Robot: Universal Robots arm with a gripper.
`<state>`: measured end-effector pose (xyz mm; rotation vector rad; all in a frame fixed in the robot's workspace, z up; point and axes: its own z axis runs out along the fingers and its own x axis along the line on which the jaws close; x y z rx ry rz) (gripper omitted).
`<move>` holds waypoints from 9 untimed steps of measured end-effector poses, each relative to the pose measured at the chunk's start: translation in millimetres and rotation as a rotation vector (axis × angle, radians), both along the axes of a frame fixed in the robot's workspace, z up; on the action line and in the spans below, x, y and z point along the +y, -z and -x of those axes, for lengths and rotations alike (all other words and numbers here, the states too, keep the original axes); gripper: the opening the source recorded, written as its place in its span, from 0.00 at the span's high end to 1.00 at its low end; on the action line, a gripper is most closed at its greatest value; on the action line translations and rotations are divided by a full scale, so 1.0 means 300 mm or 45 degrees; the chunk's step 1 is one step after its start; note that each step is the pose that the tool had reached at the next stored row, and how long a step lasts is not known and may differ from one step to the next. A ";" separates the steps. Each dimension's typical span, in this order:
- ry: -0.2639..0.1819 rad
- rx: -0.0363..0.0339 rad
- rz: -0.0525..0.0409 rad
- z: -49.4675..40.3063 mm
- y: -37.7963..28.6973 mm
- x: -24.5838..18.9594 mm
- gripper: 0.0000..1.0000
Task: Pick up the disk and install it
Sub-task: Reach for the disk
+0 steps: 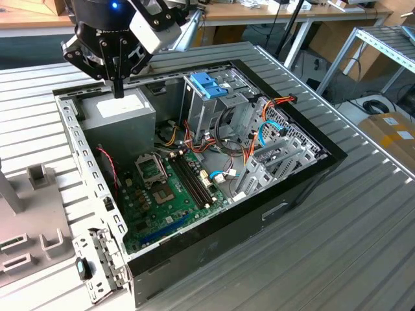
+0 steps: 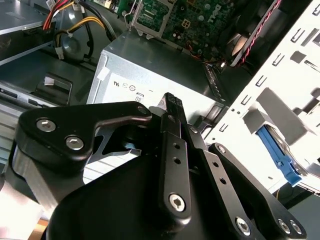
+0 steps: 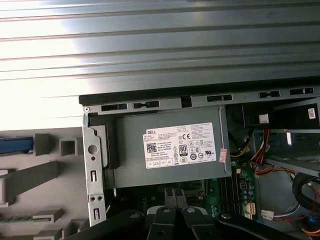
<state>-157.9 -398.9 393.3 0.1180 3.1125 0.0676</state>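
My gripper (image 1: 118, 89) hangs shut with nothing in it, just above the grey box with a white label (image 1: 120, 111) in the open computer case's back corner. In the second wrist view the closed fingertips (image 2: 172, 102) stand over that box (image 2: 150, 65). The disk (image 2: 286, 159) shows as a bright blue rail on grey metal, lying in the pale holder (image 2: 280, 85) outside the case. In the first wrist view its blue edge (image 3: 14, 145) sits in the holder beside the case wall, apart from my gripper (image 3: 177, 216).
The black case (image 1: 292, 188) lies open on a slatted metal table (image 1: 363, 246). Inside are a tall metal cage with a blue handle (image 1: 209, 84), the green motherboard (image 1: 165, 188) and loose cables (image 1: 259, 129). The grey holder (image 1: 26, 227) lies at the exterior view's left.
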 end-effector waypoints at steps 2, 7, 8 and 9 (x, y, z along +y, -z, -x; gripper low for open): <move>0.000 0.0000 0.000 0.004 0.000 0.000 0.90; 0.000 0.0000 0.000 0.011 0.000 0.000 0.90; 0.000 0.0000 0.000 0.013 0.000 0.000 0.90; 0.000 0.0000 0.000 0.014 0.000 0.000 0.90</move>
